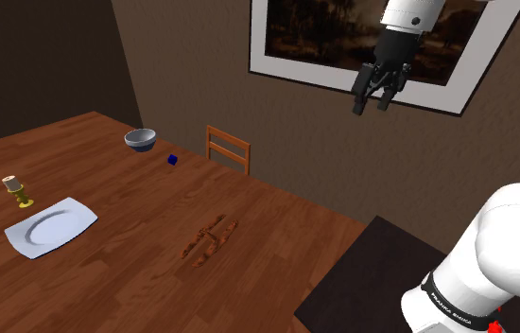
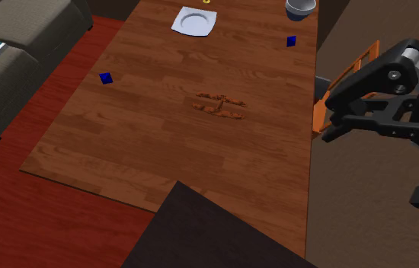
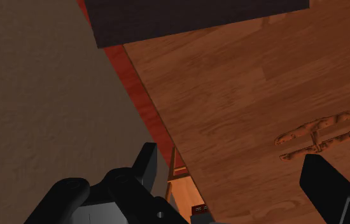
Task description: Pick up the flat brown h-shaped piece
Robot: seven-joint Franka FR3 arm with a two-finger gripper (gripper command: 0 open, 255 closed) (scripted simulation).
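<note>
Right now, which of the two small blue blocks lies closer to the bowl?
The blue block on the chair side, just by the bowl; the other block lies at the opposite table edge.

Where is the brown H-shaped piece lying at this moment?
In the shoulder view the H-shaped piece lies flat near the middle of the wooden table, to the right of the white plate, with bare wood all around it.

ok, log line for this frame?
stage: pre-grasp | tool: open, empty, high up | H-piece: flat on table, untouched

brown wall [image 1: 60,57], framed picture [image 1: 315,38], red floor [image 2: 17,221]
</note>
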